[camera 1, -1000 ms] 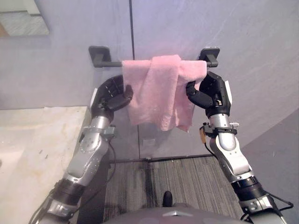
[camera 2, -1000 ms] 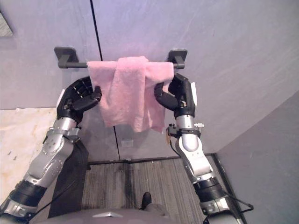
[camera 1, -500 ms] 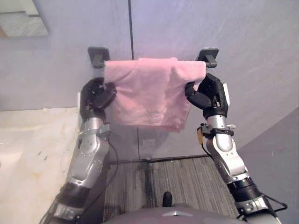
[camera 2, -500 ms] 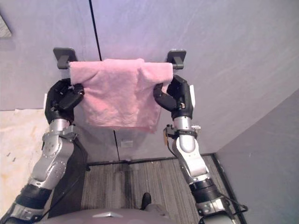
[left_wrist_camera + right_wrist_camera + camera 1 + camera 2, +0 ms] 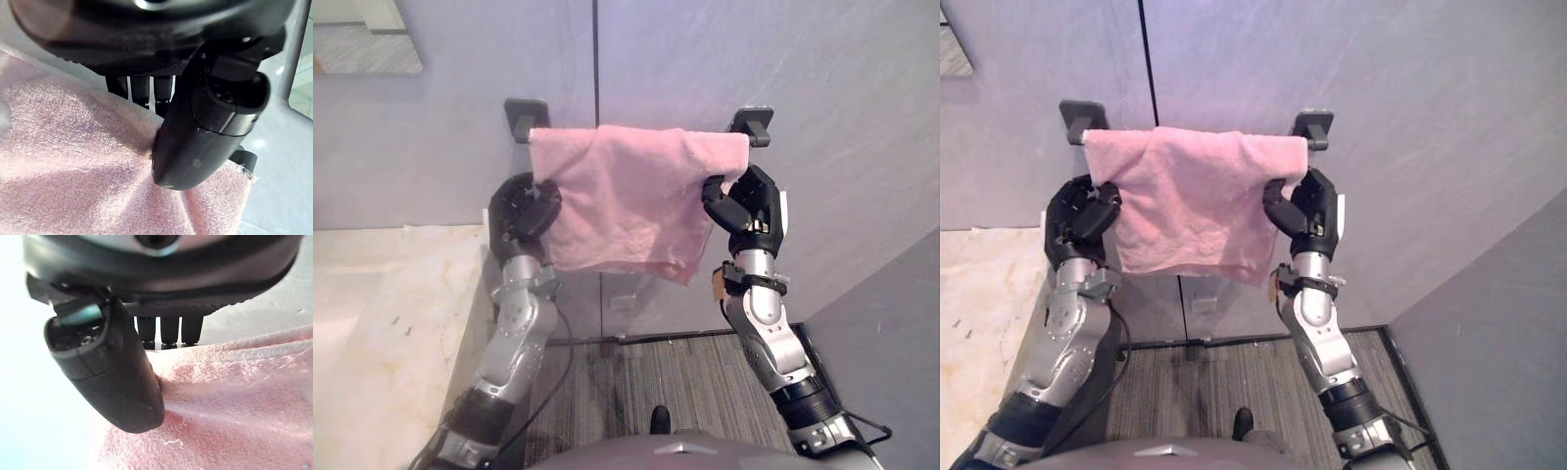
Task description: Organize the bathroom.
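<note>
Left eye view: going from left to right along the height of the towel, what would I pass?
Pale countertop → robot's left hand, pinching the towel's left edge → pink towel spread over the dark wall rail → robot's right hand, pinching the right edge → grey wall.

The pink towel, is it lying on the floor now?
No, the pink towel hangs over the dark wall bar, with the left hand and right hand pinching its side edges.
</note>
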`<state>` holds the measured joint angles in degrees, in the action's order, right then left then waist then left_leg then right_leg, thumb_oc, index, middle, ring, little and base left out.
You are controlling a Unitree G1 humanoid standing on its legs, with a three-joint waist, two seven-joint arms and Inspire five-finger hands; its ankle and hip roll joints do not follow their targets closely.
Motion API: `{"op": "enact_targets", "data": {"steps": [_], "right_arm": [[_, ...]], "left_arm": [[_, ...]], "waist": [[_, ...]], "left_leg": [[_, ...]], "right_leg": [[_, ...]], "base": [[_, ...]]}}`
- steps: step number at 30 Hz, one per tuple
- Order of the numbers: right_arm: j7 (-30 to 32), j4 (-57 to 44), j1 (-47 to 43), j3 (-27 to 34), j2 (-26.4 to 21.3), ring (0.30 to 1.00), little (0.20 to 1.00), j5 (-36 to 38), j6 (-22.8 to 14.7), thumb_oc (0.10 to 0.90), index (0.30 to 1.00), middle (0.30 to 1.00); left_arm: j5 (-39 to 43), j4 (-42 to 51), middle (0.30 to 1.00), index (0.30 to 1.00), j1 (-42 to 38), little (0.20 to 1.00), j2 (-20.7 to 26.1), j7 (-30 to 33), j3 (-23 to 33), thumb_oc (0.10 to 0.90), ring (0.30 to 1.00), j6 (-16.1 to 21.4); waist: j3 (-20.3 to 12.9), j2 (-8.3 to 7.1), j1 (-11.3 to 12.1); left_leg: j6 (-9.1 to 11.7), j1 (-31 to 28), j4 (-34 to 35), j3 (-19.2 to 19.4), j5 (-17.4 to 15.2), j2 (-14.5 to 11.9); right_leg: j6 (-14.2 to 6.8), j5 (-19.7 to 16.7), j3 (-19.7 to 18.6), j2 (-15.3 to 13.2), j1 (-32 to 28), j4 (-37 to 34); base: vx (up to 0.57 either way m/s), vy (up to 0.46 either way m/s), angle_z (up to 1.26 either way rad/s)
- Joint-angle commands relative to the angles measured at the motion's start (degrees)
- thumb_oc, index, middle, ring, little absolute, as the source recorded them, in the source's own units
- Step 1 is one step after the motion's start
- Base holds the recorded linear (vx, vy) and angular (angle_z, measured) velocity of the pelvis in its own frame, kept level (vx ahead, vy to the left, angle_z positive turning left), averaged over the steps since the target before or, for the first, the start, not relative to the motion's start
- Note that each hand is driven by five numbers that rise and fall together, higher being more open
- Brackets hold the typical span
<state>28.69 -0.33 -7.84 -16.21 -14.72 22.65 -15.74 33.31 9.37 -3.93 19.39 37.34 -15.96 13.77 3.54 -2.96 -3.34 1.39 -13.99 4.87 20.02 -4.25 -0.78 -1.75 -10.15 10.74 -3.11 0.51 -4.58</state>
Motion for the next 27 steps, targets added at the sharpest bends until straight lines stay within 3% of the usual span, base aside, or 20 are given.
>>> {"op": "enact_targets", "data": {"steps": [1,11,12,13,14,15,21,27], "right_arm": [[8.0,5.04,9.91,2.11,-1.34,0.3,0.3,4.43,-0.46,0.4,0.3,0.3],[8.56,6.64,9.84,1.35,-0.45,0.3,0.3,5.91,-1.26,0.4,0.3,0.3],[8.16,6.68,9.7,1.09,-0.46,0.382,0.382,5.54,-1.28,0.455,0.382,0.382],[8.06,6.68,9.66,1.07,-0.48,0.62,0.62,5.43,-1.22,0.613,0.62,0.62],[8.09,6.65,9.59,1.0,-0.51,0.9,0.9,5.23,-1.16,0.8,0.9,0.9],[8.05,6.62,9.54,0.91,-0.52,0.9,0.9,5.02,-1.02,0.8,0.9,0.9],[7.42,7.63,9.6,0.23,-1.61,0.9,0.9,1.92,1.88,0.8,0.9,0.9],[7.89,9.71,9.21,-0.16,-2.6,0.9,0.9,-0.52,2.85,0.8,0.9,0.9]], "left_arm": [[-4.83,0.91,0.3,0.3,-5.58,0.3,0.26,-0.36,1.8,0.4,0.3,6.23],[-4.86,0.42,0.3,0.3,-6.44,0.3,0.31,0.01,0.84,0.4,0.3,5.87],[-4.76,0.23,0.347,0.347,-6.47,0.347,0.28,-0.12,0.58,0.431,0.347,5.78],[-4.75,0.22,0.474,0.474,-6.42,0.474,0.29,-0.08,0.55,0.516,0.474,5.69],[-4.67,0.29,0.599,0.599,-6.4,0.599,0.26,-0.02,0.48,0.599,0.599,5.47],[-4.43,0.31,0.9,0.9,-6.41,0.9,0.2,-0.11,0.38,0.8,0.9,5.18],[-1.29,-0.96,0.9,0.9,-5.66,0.9,0.58,-9.08,-2.18,0.8,0.9,-0.22],[-1.75,-2.58,0.9,0.9,-4.57,0.9,1.3,-10.25,-3.03,0.8,0.9,-1.6]], "waist": [[1.82,3.32,-3.7],[1.54,3.69,-3.84],[1.49,3.71,-3.76],[1.45,3.72,-3.74],[1.42,3.71,-3.71],[1.4,3.69,-3.67],[1.23,3.73,-3.51],[1.31,3.84,-3.16]], "left_leg": [[-3.41,3.85,-0.36,-1.73,1.49,0.94],[-3.2,4.06,-0.32,-1.64,1.85,0.67],[-3.15,4.1,-0.31,-1.71,1.9,0.64],[-3.12,4.11,-0.3,-1.73,1.92,0.63],[-3.08,4.12,-0.27,-1.75,1.95,0.59],[-3.04,4.13,-0.25,-1.77,1.97,0.56],[-2.61,4.38,-0.27,-1.77,2.38,0.1],[-2.08,4.66,-0.47,-1.9,2.87,-0.43]], "right_leg": [[-4.06,9.88,0.94,0.2,-5.54,2.93],[-3.75,9.65,0.57,0.58,-5.64,2.22],[-3.65,9.6,0.59,0.65,-5.7,2.06],[-3.63,9.59,0.61,0.67,-5.72,1.99],[-3.62,9.55,0.65,0.7,-5.76,1.89],[-3.61,9.53,0.68,0.72,-5.8,1.8],[-3.42,9.13,0.8,1.1,-5.9,0.91],[-3.05,8.89,0.85,1.56,-6.13,0.08]], "base": [[0.0,0.0,0.0],[-0.01,-0.009,0.0],[0.0,0.0,0.0],[0.0,0.0,0.0],[0.0,0.0,0.0],[-0.03,-0.032,-0.01],[-0.04,-0.05,-0.02],[-0.03,-0.06,-0.07]]}}
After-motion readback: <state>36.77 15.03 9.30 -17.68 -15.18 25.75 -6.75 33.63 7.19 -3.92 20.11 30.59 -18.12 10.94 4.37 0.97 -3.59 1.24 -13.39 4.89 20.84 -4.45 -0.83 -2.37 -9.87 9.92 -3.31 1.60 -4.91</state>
